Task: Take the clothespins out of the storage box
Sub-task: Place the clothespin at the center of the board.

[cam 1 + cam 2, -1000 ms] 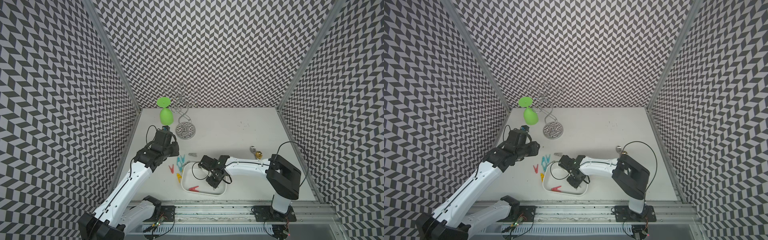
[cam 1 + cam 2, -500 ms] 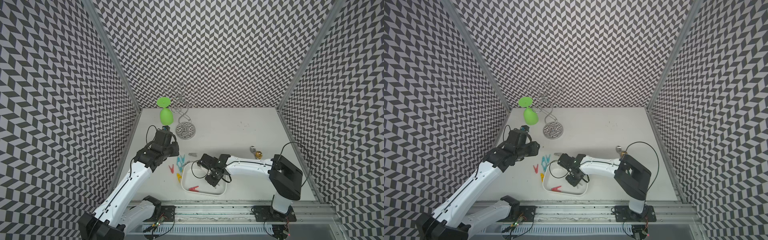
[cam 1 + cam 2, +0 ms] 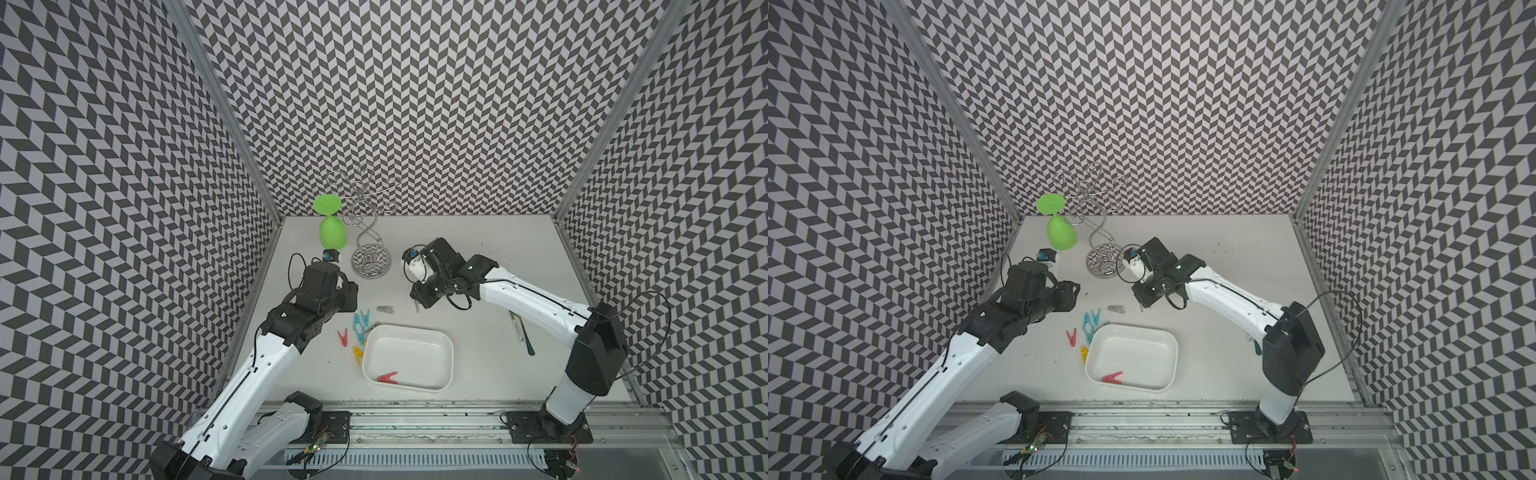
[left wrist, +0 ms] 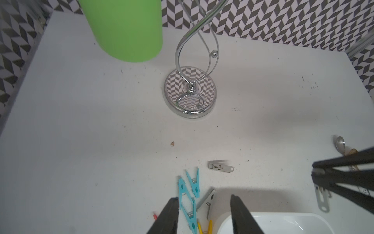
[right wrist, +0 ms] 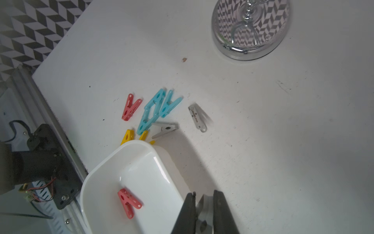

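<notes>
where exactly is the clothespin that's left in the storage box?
In both top views the red clothespin lies flat on the floor of the storage box, in its front corner on the robot's left, nearest the base rail.

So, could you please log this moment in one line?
right tool: shut on grey peg | left tool: open | box: one red peg inside
</notes>
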Controlling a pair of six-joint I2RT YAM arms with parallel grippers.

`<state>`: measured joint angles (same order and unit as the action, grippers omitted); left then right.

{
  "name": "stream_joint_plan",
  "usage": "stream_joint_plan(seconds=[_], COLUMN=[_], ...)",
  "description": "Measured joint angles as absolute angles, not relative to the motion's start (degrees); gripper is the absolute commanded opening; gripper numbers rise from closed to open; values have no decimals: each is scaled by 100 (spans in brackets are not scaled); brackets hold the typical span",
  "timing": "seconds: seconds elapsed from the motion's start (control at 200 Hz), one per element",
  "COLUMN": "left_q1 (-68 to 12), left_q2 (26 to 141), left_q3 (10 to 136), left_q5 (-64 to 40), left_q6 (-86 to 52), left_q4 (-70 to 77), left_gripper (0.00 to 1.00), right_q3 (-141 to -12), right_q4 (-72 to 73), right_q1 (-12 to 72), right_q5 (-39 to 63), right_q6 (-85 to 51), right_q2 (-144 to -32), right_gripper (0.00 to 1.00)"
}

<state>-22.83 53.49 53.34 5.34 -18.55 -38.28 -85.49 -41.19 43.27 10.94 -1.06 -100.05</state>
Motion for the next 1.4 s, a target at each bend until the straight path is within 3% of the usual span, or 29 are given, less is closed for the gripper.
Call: stream_joint_plan(seconds=[0.31,0.676,0.981,1.237,1.397], left_q1=[-2283,-2283,-2283,-2342,-2915], left_q2=[4893,4235,4390,5448,5640], left_q3=[4910,4473,4453,4711,4963], left_q5=[220,30,-89,-683,-762], left_q6=[-1240,-967,-738,-71,40], left_q4=[-3295,-2895,-2687,-3017,-3336], left_gripper=[67,70,69,64,65], right_q3=[-8578,-8549,-8064,-7752,-7505], right_q4=[-3699,-3282,-3048,-3059,-3039], right_q1=[4042,3997,3640,3524,3524], right_q5=[1660,1675,1844,1914,1865], right_q6=[-169,-410,-318,-89,-91], right_q2=[-11268,-11572,-11395,-10849,-10497], right_gripper=[20,31,38,40,44])
